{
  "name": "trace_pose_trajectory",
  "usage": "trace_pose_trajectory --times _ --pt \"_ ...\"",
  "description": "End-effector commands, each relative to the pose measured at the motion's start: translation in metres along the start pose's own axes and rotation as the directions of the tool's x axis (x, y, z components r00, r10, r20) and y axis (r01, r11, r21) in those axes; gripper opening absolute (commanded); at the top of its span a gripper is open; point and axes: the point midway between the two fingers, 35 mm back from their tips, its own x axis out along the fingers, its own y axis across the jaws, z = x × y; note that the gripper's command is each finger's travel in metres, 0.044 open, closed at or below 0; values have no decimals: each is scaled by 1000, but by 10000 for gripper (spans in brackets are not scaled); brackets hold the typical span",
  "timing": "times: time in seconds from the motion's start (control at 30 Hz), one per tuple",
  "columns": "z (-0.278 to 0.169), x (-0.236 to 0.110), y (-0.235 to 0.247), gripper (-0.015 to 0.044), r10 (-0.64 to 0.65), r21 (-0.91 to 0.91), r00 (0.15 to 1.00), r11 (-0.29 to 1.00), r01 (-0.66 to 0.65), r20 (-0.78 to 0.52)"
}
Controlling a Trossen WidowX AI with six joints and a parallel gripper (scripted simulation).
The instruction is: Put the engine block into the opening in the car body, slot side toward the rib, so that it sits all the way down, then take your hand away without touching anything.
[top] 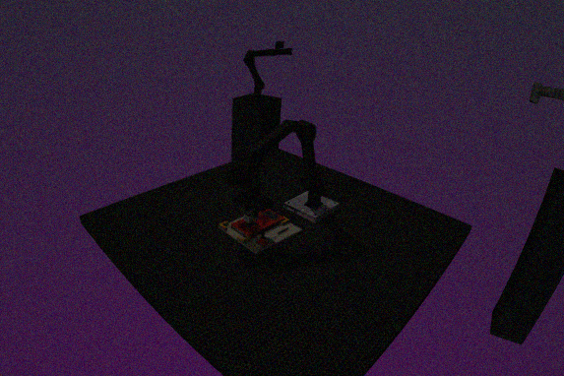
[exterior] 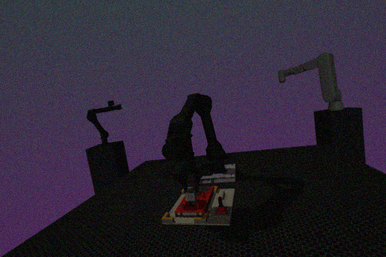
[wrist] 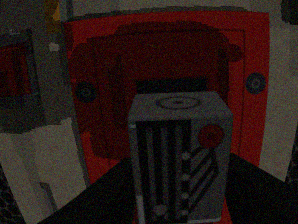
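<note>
The grey engine block (top: 249,218) (exterior: 190,196) (wrist: 175,107) is upright between the fingers of my gripper (exterior: 190,192) (wrist: 179,165), which is shut on it. In the wrist view its near face shows dark vertical grooves, diagonal bars and a red disc. The red car body (top: 240,227) (exterior: 207,196) (wrist: 256,45) lies flat below, inside its holder. The block is over the middle of the body, and part of the dark opening (wrist: 172,85) shows just beyond the block's top. The block hides the rest of the opening. The rib cannot be made out, nor the exact gap beneath the block.
The pale board (top: 290,229) (exterior: 228,196) (wrist: 45,157) beside the car body carries a small red part (exterior: 221,210) (wrist: 15,72). A second pale tray (exterior: 219,180) lies farther back, near my arm's base. Two other arms stand on dark pedestals (exterior: 106,168) (exterior: 341,134). The scene is very dim.
</note>
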Motion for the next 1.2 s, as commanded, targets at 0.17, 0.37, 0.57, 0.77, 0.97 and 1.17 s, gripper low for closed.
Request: trace_pose_trajectory --times 0.17,0.37,0.57,0.77,0.97,1.17 --pt "0 3 0 159 0 -24 1000 1000 0 -2" --pt "0 4 0 159 0 -23 1000 1000 0 -2" --pt "0 6 0 159 0 -18 1000 1000 0 -2" --pt "0 7 0 159 0 -13 1000 1000 0 -2" --pt "0 9 0 159 0 -8 1000 1000 0 -2" --pt "0 10 0 159 0 -7 1000 1000 0 -2"
